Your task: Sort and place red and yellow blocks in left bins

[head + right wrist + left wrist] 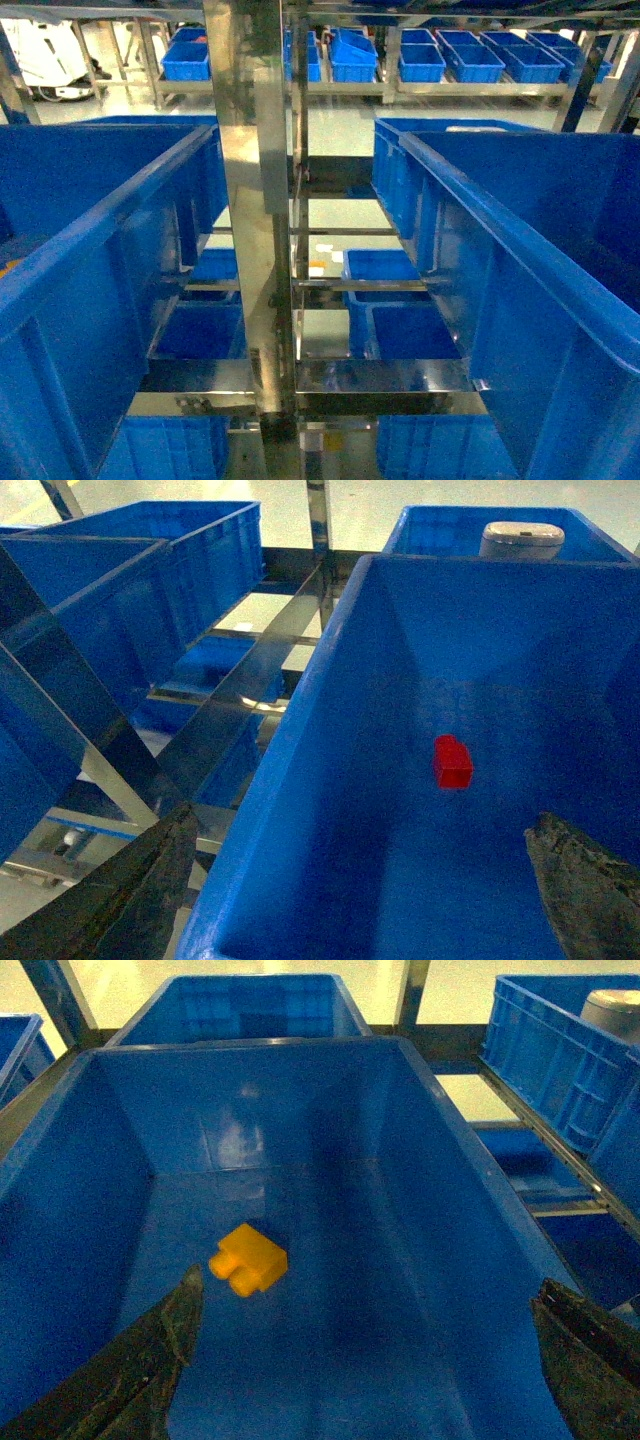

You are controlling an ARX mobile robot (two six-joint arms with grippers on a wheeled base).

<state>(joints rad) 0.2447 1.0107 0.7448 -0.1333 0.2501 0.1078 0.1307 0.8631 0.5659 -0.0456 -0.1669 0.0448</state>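
Partly cropped fingers above yellow block

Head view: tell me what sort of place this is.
Probably a warehouse or factory sorting area. Large blue crates sit on a steel rack frame, smaller blue crates line shelving at the back, and the floor is smooth and pale.

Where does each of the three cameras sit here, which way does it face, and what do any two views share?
Head: rides high on the robot, facing forward between two large deep blue plastic crates, over a steel rack; no arm visible.
Left wrist: looks down into a crate at the orange-yellow two-stud brick; open left gripper fingers frame the view.
Right wrist: looks down into another crate at the small red brick; open right gripper.
Shared: both wrist views show the grey cylindrical object.
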